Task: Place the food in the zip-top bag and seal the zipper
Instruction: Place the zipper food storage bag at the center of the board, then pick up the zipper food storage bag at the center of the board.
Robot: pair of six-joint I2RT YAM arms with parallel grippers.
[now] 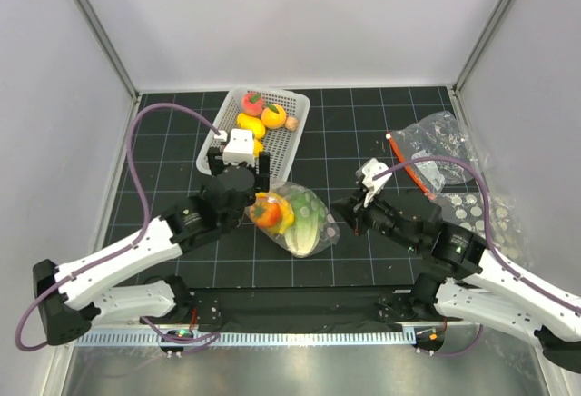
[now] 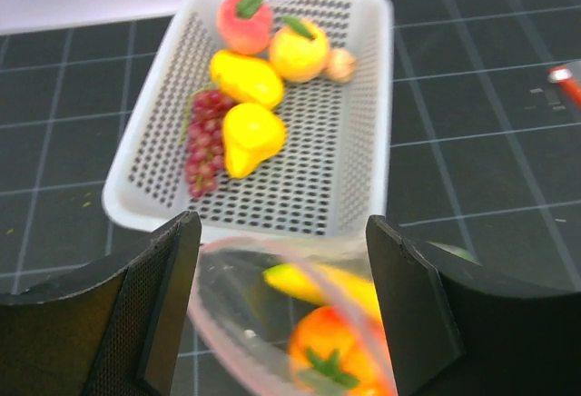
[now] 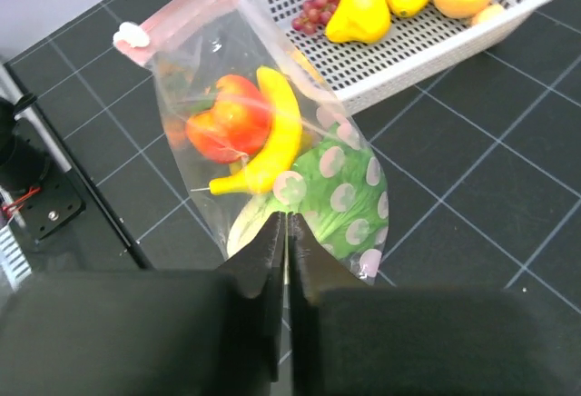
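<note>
Left gripper (image 2: pixel 281 242): jaws apart, astride the open zipper (image 3: pixel 195 4).
Right gripper (image 3: pixel 287 232): jaws together at the bag (image 3: pixel 349 201)'s bottom edge.
Bag: lying beside the basket (image 2: pixel 363 96), partly filled.
Risk: unheld mouth may sag, spilling fruit (image 3: pixel 227 128).

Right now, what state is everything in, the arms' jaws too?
Dotted bag: lying down, mouth apparently open, banana inside.
Basket: upright, grapes inside.
Undotted bag: crinkled, lying on the table.
Left jaws: open, astride the dotted bag's mouth.
Right jaws: shut at that bag's bottom edge.
</note>
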